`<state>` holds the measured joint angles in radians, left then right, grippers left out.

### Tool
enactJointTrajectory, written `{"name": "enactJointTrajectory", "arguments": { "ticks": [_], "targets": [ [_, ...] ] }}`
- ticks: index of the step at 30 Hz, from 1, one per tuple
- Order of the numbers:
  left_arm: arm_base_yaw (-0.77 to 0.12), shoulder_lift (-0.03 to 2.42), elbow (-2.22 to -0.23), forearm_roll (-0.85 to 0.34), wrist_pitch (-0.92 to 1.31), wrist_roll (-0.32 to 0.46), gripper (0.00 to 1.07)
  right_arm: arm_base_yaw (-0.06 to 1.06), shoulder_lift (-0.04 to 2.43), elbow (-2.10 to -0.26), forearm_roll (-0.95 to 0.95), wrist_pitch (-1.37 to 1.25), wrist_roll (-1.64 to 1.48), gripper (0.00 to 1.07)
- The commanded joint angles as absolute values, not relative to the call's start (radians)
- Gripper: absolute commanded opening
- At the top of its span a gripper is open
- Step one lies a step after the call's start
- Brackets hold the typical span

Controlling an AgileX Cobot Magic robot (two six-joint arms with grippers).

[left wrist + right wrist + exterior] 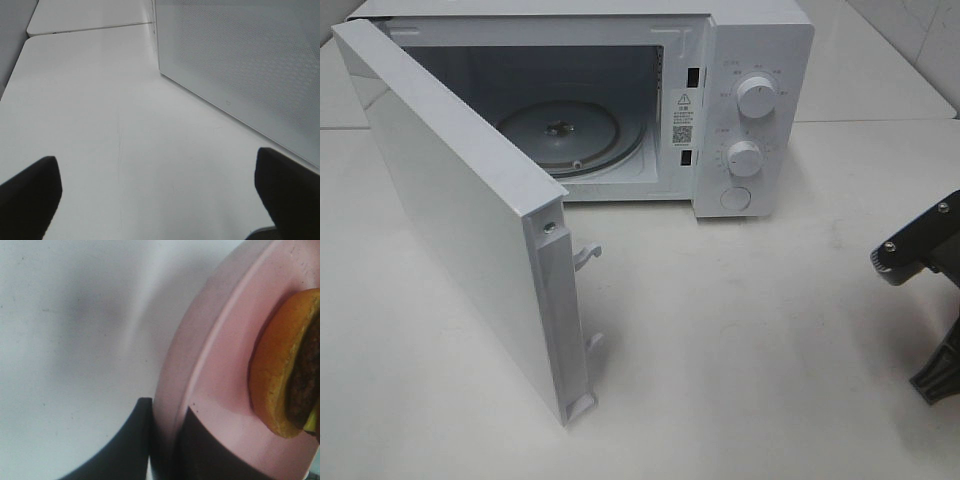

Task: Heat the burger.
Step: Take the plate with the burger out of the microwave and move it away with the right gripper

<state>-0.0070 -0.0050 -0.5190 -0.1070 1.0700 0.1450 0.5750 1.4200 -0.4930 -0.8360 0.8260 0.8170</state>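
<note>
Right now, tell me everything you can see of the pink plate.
The pink plate shows only in the right wrist view. It is round, smooth and matte, with a raised rim around a flat well. The right gripper is shut on its rim, one dark finger under the edge and one on top. The burger sits on it, bottom bun touching the well. The white table lies behind it; whether the plate touches it cannot be told.

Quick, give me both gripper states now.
Left gripper: open, holding nothing.
Right gripper: shut on the pink plate carrying the burger.
</note>
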Motion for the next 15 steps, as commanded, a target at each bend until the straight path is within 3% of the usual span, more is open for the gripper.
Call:
{"name": "enactJointTrajectory", "arguments": {
  "ticks": [1,15],
  "targets": [
    [-0.006,-0.01,-0.516,-0.11,1.071,0.14,0.98,0.571,1.479,-0.521,-0.908,0.861,0.889,0.0],
    [-0.006,-0.01,-0.516,-0.11,1.071,0.14,0.98,0.571,1.803,-0.647,-0.929,0.861,1.138,0.06]
  ]
}}
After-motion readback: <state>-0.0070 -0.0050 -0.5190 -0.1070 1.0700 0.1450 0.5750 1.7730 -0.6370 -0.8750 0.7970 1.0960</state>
